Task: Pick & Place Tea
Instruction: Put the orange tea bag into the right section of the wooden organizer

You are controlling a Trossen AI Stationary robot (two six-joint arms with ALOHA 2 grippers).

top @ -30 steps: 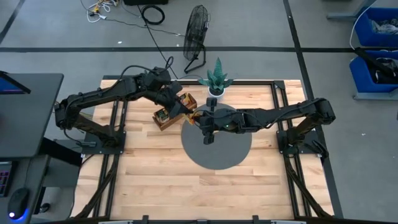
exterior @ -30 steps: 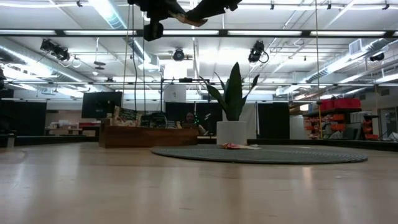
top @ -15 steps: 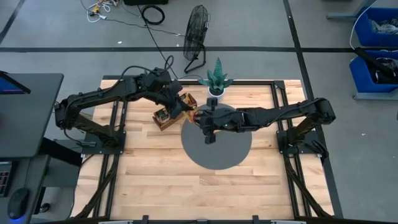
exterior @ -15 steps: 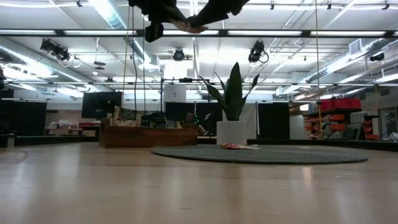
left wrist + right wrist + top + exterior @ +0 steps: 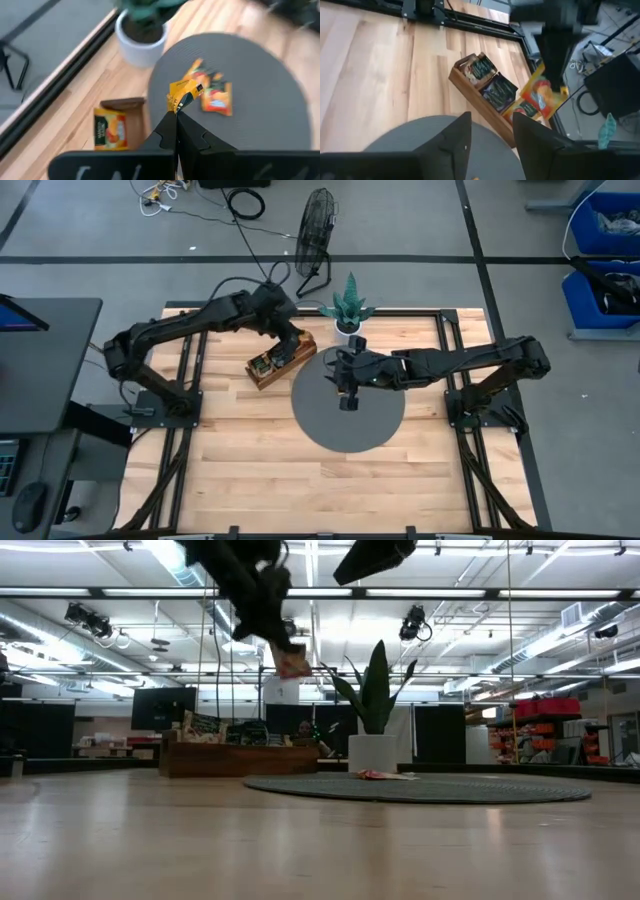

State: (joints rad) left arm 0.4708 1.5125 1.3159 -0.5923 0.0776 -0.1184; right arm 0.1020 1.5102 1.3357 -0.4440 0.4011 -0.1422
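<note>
Left fingers (image 5: 176, 117) pinch an orange sachet (image 5: 183, 94), seemingly above the wooden tray (image 5: 485, 106).

Mat (image 5: 350, 425) lay on tabletop (image 5: 260, 480), toward rear centre. Tray (image 5: 280, 361) sat just left of mat's rear-left edge, angled, sachets in its compartments. Plant pot (image 5: 347, 323) stood behind mat, near tabletop's back edge. Two sachets (image 5: 212, 95) lay on mat near pot. Left gripper (image 5: 297, 338) hung above tray's rear end, jaws pinching sachet (image 5: 183, 95) off tabletop. Right gripper (image 5: 338, 366) hovered over mat's rear part, right of tray, jaws parted. Fan (image 5: 316, 230) stood on floor behind tabletop.
</note>
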